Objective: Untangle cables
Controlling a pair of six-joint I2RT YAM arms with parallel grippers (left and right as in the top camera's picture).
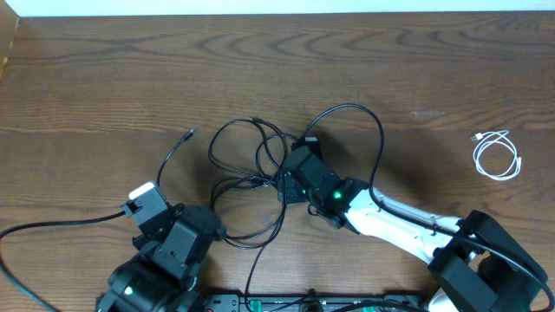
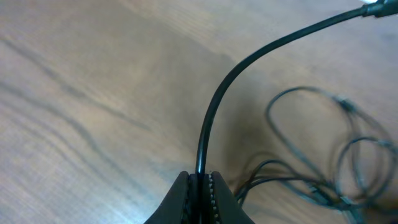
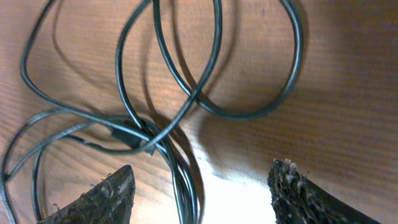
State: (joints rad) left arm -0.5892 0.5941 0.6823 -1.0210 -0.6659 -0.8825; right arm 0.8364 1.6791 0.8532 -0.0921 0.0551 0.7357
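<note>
Left wrist view: the left claw (image 2: 200,182) is nearest the lens, jaws shut tight on one black strand (image 2: 214,106). The strand rises from the pinch and bends toward 2 o'clock. The plug (image 2: 373,7) at its far end is washed out by glare and cut by the frame edge. This view is soft, and the loops at 4 o'clock cannot be traced.

The black tangle (image 1: 260,178) lies on the table (image 1: 104,78) just below centre in the overhead view. Its loops spread from 7 o'clock round to 11 o'clock of the right claw (image 1: 290,180). I cannot tell whether it is one cable or several. In the overhead view only its right edge is hidden under the right claw and wrist.

The right wrist view shows what the overhead view hides. Strands cross and bunch at a junction (image 3: 134,134), with big loops toward 12 o'clock and a bundle running off the frame at 6 o'clock. The right claw is spread wide, one fingertip at each lower corner, gripping nothing. Its height over the strands cannot be told.

Overhead only:
- The pinched strand's plug end lies at 10 o'clock of the tangle.
- A white cable (image 1: 498,156) sits coiled at 3 o'clock, well apart from the tangle.
- The left arm (image 1: 165,260) is cut off by the bottom edge at 7 o'clock.
</note>
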